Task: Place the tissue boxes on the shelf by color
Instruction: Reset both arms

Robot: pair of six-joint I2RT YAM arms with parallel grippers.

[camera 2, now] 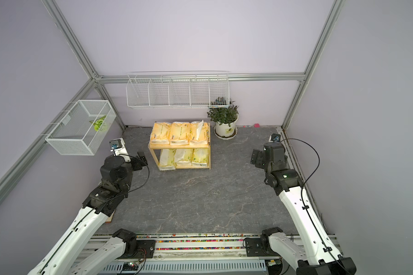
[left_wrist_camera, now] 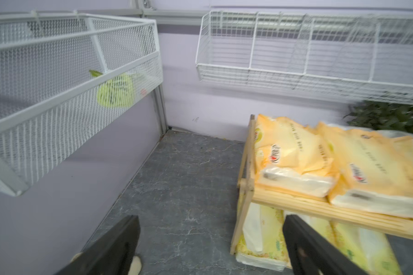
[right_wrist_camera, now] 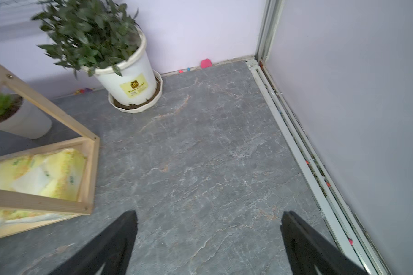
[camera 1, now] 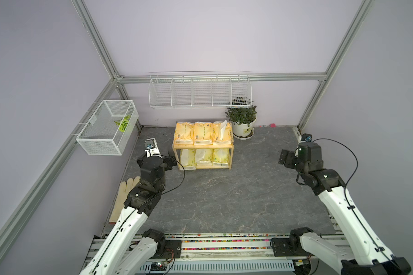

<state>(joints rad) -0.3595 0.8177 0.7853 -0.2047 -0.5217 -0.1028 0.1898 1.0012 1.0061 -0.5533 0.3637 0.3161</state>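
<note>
Three orange-yellow tissue packs [camera 1: 202, 136] are lying side by side on the top tray of the small wooden shelf [camera 1: 232, 157]. Three lemon-yellow tissue packs [camera 1: 203, 157] are sitting on the lower level under them. All six are being seen on the shelf, one color to each level, so the sorting is being judged as done.

The left pincer [left_wrist_camera: 210, 250] is being held spread wide, with nothing in it, just beside the left end of the shelf. The right pincer [right_wrist_camera: 208, 245] is being held spread wide too, empty, well apart from the shelf, over the bench [camera 1: 224, 202].

The packs are being judged as light, soft and squashy, with a smooth plastic skin that may be slippery. A loose tissue [camera 1: 223, 125] is sticking up from the orange pack nearest the potted plant [camera 1: 242, 119], and it would tear easily. If a pack is to be moved, it should be taken across its short middle and pinched gently, so that it is not crushed.
</note>
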